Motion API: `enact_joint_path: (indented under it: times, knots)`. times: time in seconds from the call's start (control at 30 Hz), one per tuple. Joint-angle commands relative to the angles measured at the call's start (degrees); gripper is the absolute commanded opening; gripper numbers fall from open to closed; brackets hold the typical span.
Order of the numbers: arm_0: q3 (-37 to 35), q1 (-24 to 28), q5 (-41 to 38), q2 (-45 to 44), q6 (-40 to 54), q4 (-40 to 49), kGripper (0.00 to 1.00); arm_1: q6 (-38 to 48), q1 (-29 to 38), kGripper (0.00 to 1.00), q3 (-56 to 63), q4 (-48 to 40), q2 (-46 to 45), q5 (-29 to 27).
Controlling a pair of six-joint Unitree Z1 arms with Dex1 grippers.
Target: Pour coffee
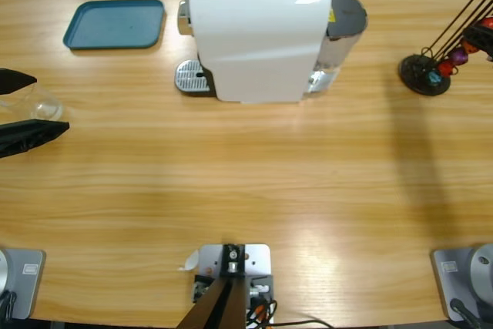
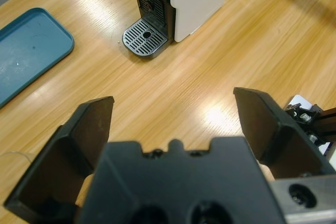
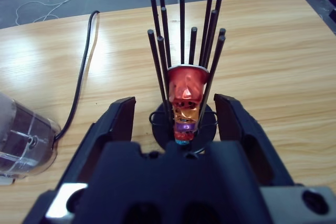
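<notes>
Though it fills most of each view, the wooden surface [image 1: 254, 182] carries little: a white coffee machine [image 1: 258, 32] with its drip grate [image 2: 145, 37], a teal tray [image 1: 115, 24], and a capsule rack [image 3: 185, 82]. At the far left edge, the left hand [image 1: 19, 107] stands wide open near a clear glass tumbler [image 1: 32, 102], not gripping it; any coffee inside cannot be made out. Glass is smooth, rigid and breakable, so I'd grip it mid-wall, gently. The right hand [image 3: 178, 111] hangs open, empty, before the rack.
</notes>
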Motion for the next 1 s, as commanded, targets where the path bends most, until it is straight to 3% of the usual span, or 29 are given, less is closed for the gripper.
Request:
enact_joint_path:
  times: [0.03,0.1,0.2,0.27,0.4,0.47,0.9,1.0]
  knots:
    - [2.3,0.4,0.8,-1.0,0.5,0.6,0.991,-0.6,-2.3,0.623,1.5,-1.4,2.8,1.0]
    - [2.4,0.4,0.8,-1.0,0.5,0.6,0.991,-0.6,-2.8,0.500,1.9,-2.3,3.0,1.6]
    - [2.4,0.4,0.8,-0.9,0.5,0.6,0.991,-0.6,-3.1,0.493,2.0,-3.2,3.5,1.9]
    - [2.4,0.4,0.8,-1.0,0.4,0.5,0.991,-0.6,-3.6,0.391,2.1,-4.0,3.9,2.7]
    - [2.7,0.4,0.8,-1.2,0.2,0.5,0.991,-0.7,-3.9,0.370,2.3,-4.4,4.1,3.7]
    - [2.7,0.4,0.8,-1.3,0.0,0.5,0.991,-1.1,-3.9,0.260,2.3,-4.5,4.1,3.8]
    - [3.1,0.4,0.8,-1.8,-0.3,0.5,0.991,-1.1,-4.0,0.254,2.4,-4.4,4.4,3.6]
    - [3.2,0.4,0.8,-1.8,-0.3,0.6,0.991,-1.4,-4.2,0.138,2.4,-4.5,4.4,3.4]
